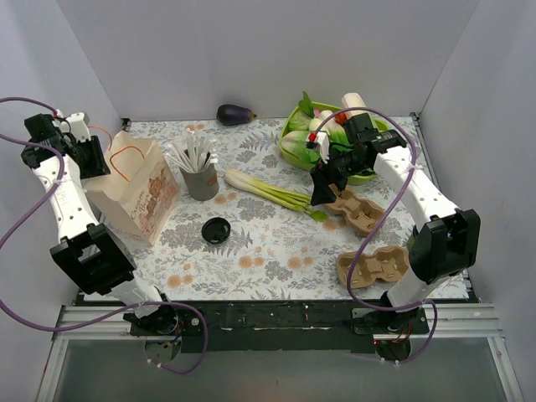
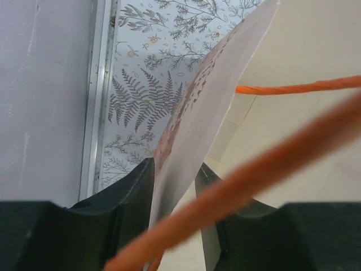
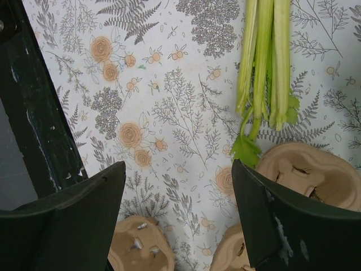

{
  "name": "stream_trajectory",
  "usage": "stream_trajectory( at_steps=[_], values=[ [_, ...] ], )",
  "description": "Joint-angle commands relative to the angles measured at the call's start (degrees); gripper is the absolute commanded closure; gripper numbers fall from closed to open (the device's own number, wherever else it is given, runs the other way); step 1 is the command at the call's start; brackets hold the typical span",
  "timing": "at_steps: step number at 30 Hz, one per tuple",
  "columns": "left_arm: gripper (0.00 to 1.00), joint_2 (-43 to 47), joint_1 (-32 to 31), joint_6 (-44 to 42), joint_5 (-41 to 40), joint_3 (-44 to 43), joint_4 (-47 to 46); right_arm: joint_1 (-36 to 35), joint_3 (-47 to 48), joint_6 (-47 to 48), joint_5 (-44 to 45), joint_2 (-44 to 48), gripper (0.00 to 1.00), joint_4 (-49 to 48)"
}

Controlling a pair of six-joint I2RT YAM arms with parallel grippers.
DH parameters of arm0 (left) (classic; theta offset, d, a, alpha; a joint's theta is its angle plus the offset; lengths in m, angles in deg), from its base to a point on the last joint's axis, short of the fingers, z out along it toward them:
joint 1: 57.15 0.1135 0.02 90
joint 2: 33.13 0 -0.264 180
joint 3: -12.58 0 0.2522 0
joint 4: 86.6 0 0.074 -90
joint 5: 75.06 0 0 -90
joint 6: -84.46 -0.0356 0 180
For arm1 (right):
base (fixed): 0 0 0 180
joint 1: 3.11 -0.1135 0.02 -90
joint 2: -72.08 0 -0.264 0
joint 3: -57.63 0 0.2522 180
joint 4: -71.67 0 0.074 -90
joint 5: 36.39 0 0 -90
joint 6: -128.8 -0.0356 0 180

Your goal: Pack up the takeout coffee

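My right fingers (image 3: 287,226) are matt black plastic, the cup carriers (image 1: 374,266) rough moulded pulp, the paper bag (image 1: 138,197) matt, its orange cord handle (image 2: 299,87) twisted, the eggplant (image 1: 236,114) glossy.

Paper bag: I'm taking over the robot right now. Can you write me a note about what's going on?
Left hand: closing on the top edge of the paper bag.
Right hand: open and holding nothing, above the table by the cup carriers and the celery.
Takeout coffee: probably the pale-topped thing behind the green bowl, half hidden, so I'm not sure.
Black lid: flat on the table near the stirrer cup.
Done: the bag's edge is between the left fingers, not yet gripped.
Left: pick up the coffee and put it in the bag.
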Motion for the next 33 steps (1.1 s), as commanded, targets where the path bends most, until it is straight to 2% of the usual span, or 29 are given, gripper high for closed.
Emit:
stream_trajectory(
  at_steps=[1,4,5,6,9,15,18,19,23,27,30,31,33],
  values=[
    [0.69,1.1,0.0,0.2,1.3,-4.9,3.3,-0.3,-2.0,0.6,-0.6,3.1,0.17,-0.6],
    [0.78,1.4,0.0,0.1,1.1,-6.4,6.5,-0.3,-3.2,1.0,-0.8,3.6,0.17,-0.8],
    [0.82,1.5,0.0,0.1,1.2,-6.5,7.8,-0.2,-3.4,1.1,-0.9,3.6,0.17,-0.8],
    [0.9,2.5,0.0,0.1,1.3,-6.3,8.3,-0.3,-3.6,1.2,-1.0,3.8,0.18,-0.9],
    [1.0,5.1,-0.4,0.3,0.9,-5.1,9.1,-0.3,-3.9,1.3,-1.0,4.0,0.18,-1.3],
    [1.0,6.6,-2.7,0.9,-1.3,-9.3,13.3,-0.3,-3.8,0.5,-1.1,3.8,0.18,-2.9],
    [1.0,6.1,-4.2,3.7,-2.0,-16.4,14.3,-0.3,-3.7,-1.2,-1.8,3.4,0.18,-4.7],
    [1.0,5.6,-5.0,5.0,-2.0,-21.4,14.7,-0.3,-3.6,-1.5,-2.0,3.2,0.18,-4.9],
    [1.0,4.4,-5.9,5.3,-3.6,-30.3,13.5,-0.3,-2.4,-2.6,-3.2,2.5,0.18,-5.7],
    [1.0,4.3,-6.5,5.9,2.2,-36.2,10.1,-0.3,-1.3,-4.4,-3.2,2.3,0.18,-7.1],
    [1.0,4.5,-6.6,7.5,12.9,-39.1,6.8,-0.1,-0.9,-5.7,-2.3,2.5,0.19,-8.1],
    [1.0,5.0,-6.7,8.1,19.4,-38.9,4.2,0.0,-1.0,-6.4,-1.9,2.8,0.18,-8.7],
    [1.0,5.7,-6.9,9.5,25.2,-36.5,1.5,0.6,-1.5,-8.1,1.0,3.2,0.19,-9.8]
  ],
)
